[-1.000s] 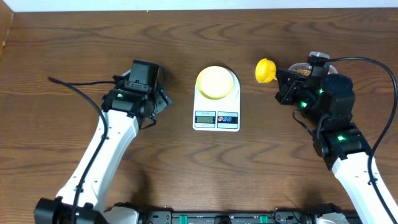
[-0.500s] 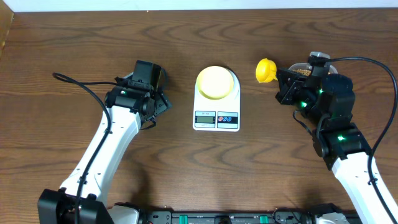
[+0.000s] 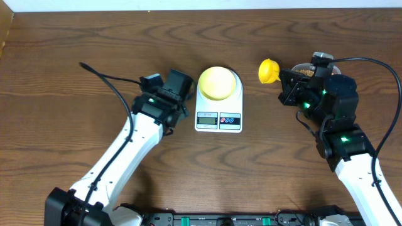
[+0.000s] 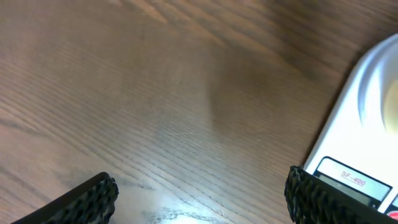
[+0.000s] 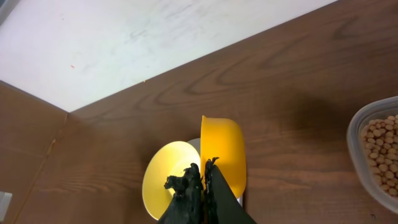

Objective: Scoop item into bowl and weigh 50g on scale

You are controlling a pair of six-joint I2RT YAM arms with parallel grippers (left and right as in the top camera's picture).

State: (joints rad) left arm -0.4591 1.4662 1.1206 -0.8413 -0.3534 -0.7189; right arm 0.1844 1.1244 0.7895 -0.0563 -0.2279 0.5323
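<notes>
**Loose beans wait right of the scale**

Small round beans lie in a clear container; probably light and prone to rolling, best scooped, not pinched. The right gripper clamps the yellow scoop by its handle. The pale bowl sits on the scale; the left gripper gapes empty beside it

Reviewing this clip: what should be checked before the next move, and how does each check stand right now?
1. Bowl seated on scale: ok.
2. Right gripper shut on yellow scoop: ok.
3. Left gripper open, holding nothing, beside the scale: ok.
4. Beans available in clear container: ok.
5. Beans in bowl: not ok, it looks empty.
6. Scale display readable: cannot tell, too small.
</notes>
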